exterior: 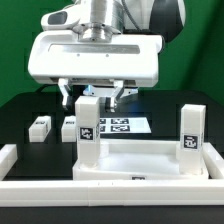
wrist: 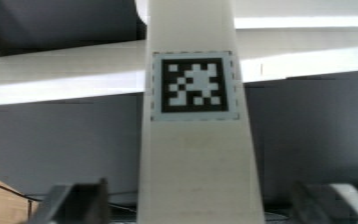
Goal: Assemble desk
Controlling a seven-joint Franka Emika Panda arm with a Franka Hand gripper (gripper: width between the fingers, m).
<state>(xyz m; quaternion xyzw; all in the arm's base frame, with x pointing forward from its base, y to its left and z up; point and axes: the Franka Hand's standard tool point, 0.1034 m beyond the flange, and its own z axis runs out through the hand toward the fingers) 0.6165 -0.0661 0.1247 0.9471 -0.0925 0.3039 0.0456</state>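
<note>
The white desk top (exterior: 150, 163) lies tray-like near the front, with a raised rim. Two tagged white legs stand upright on it: one (exterior: 88, 125) at the corner towards the exterior view's left, one (exterior: 190, 130) towards its right. My gripper (exterior: 91, 98) reaches at a slant to the left leg and straddles its upper end. In the wrist view that leg (wrist: 197, 130) runs between my fingers (wrist: 83, 203), and a dark gap shows on each side. The gripper (wrist: 197, 205) is open and touches nothing.
Two loose tagged legs (exterior: 39, 127) (exterior: 69, 128) lie on the black table at the exterior view's left. The marker board (exterior: 122, 126) lies flat behind the desk top. White border rails (exterior: 8, 160) run along the left and the front.
</note>
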